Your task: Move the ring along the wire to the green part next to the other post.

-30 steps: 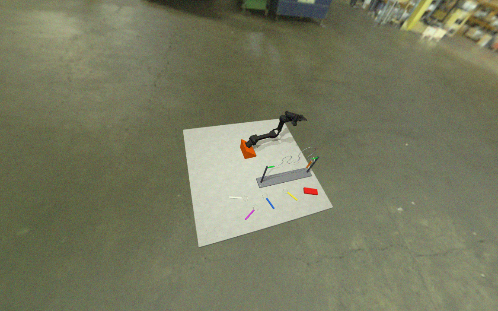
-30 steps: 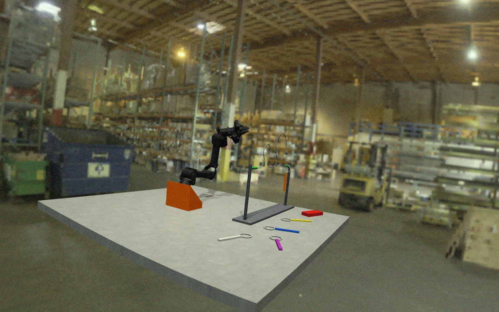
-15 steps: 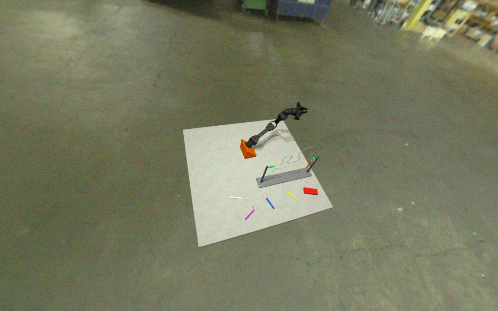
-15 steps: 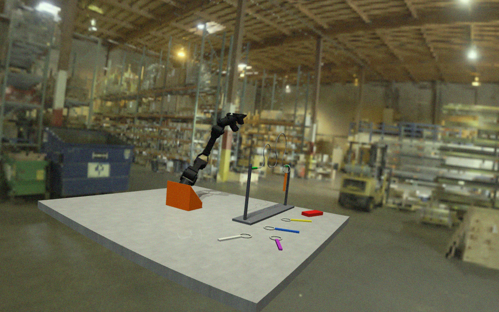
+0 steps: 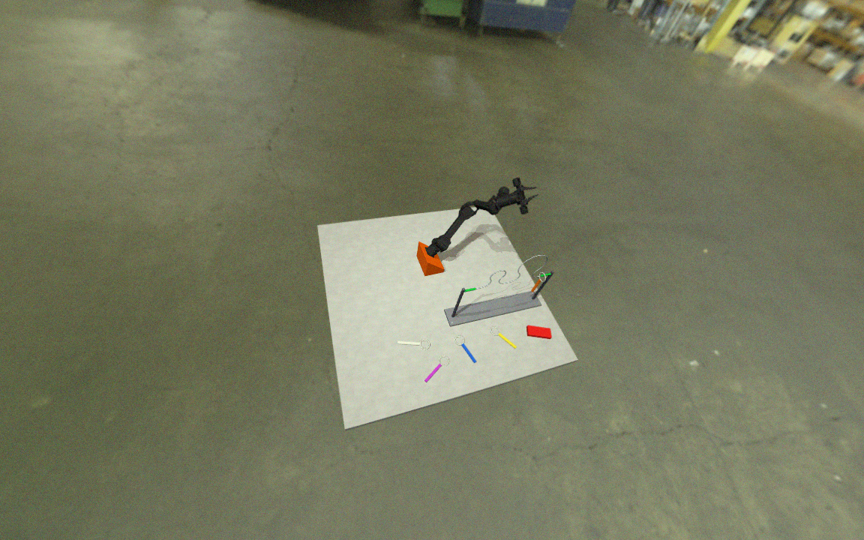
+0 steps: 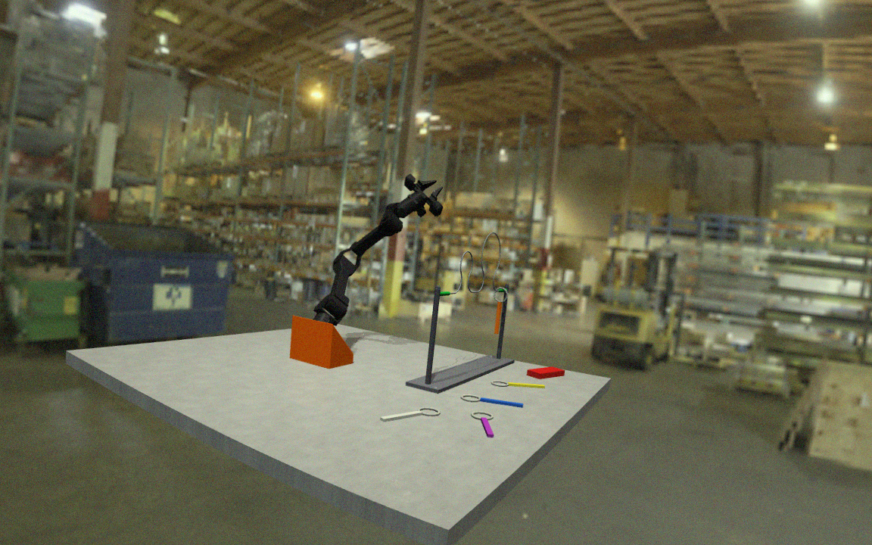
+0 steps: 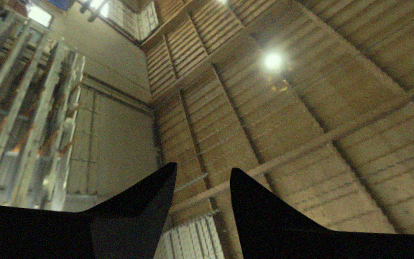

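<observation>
Warehouse hall — grey-brown concrete floor (image 5: 153, 322) (image 6: 629, 474), cracked and scuffed; timber ceiling (image 6: 493, 47) (image 7: 300, 119) with long beams and bright lamps (image 6: 825, 93) (image 7: 273, 61). Fixtures, blurred: tall loaded storage racks, a blue dumpster (image 6: 154, 291) (image 5: 526, 14) beside a smaller green bin (image 6: 42, 304) (image 5: 442, 7), one yellow forklift (image 6: 624, 328) near further racking. Walls (image 6: 710, 175) (image 7: 121, 144), pale and dull — one beige stretch meeting the ceiling in the wrist view.

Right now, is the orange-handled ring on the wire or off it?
On the wire: the ring hangs at the green part beside the far post, handle down.
</observation>
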{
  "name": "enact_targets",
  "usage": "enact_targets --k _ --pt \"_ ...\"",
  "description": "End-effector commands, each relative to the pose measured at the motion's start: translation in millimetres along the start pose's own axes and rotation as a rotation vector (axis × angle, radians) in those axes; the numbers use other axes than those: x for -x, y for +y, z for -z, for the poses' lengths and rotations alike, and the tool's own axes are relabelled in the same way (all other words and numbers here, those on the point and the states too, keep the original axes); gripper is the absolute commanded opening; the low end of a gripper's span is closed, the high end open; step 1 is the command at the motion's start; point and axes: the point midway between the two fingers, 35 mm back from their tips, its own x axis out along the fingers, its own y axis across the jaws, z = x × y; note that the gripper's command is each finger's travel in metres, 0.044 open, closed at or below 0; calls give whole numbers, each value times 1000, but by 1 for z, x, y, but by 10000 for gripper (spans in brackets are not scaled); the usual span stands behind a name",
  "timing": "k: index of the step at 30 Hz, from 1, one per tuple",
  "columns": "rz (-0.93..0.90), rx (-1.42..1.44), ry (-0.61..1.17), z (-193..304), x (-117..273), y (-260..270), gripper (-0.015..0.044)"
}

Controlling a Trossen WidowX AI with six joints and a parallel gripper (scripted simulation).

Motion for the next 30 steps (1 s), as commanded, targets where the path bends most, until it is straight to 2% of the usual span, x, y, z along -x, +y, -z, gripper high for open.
enact_targets --k 1,9,16,23,30 --pt "25 -216 66 20 -8 21 160" --pt "43 -601 209 46 -19 81 160" --pt "36 -901 352 50 -21 148 160" --pt "13 -1158 507 31 -13 221 160" --pt "-23 -1369 674 -8 6 291 160"
